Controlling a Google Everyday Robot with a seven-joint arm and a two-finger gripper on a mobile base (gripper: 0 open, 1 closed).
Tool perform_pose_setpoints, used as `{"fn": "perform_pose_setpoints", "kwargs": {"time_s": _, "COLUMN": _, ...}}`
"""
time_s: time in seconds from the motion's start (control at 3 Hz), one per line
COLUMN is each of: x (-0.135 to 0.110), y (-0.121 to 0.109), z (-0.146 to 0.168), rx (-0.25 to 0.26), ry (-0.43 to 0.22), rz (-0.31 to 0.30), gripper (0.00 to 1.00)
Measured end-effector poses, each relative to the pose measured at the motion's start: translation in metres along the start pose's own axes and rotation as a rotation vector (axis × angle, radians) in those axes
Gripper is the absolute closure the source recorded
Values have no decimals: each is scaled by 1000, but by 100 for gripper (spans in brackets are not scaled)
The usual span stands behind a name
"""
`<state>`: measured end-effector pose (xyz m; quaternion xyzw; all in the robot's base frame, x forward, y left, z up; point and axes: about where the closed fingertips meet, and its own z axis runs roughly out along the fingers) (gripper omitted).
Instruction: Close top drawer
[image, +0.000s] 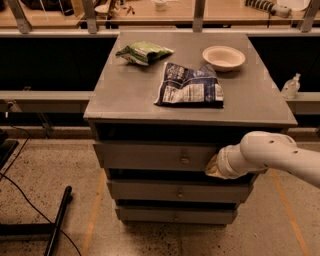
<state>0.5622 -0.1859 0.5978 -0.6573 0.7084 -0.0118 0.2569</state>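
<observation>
Single grey cabinet (125, 97) taken as reference. The top drawer (147, 156) is the highest of three fronts on the cabinet's front face, just below a dark gap under the cabinet top. Its front is a flat plain panel with one small round knob (184, 160) at centre. The drawer looks pulled out a little from the cabinet body, though the low light makes how far uncertain. Below it on the same face are the middle drawer (150, 191) and the bottom drawer (150, 215), each with a dark strip above it. The white arm (272, 154) comes in from the cabinet's right side at top-drawer height. The gripper (212, 167) is at the right end of the top drawer's front, right of the knob, at or against the panel. It is closed, but I cannot tell whether it has hold of anything. On the cabinet top, a green bag (143, 52) lies at the back left and a pale bowl (223, 57) sits at the back right. A dark blue snack bag (191, 86) lies flat near the centre, just in front of the bowl. A clear bottle (290, 87) stands on the ledge beside the cabinet's right edge. A black pole (57, 222) lies on the floor to the cabinet's left.
</observation>
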Motion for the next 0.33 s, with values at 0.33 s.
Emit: {"fn": "perform_pose_setpoints", "kwargs": {"time_s": 0.33, "x": 0, "y": 0, "z": 0, "rx": 0, "ry": 0, "rz": 0, "gripper": 100}}
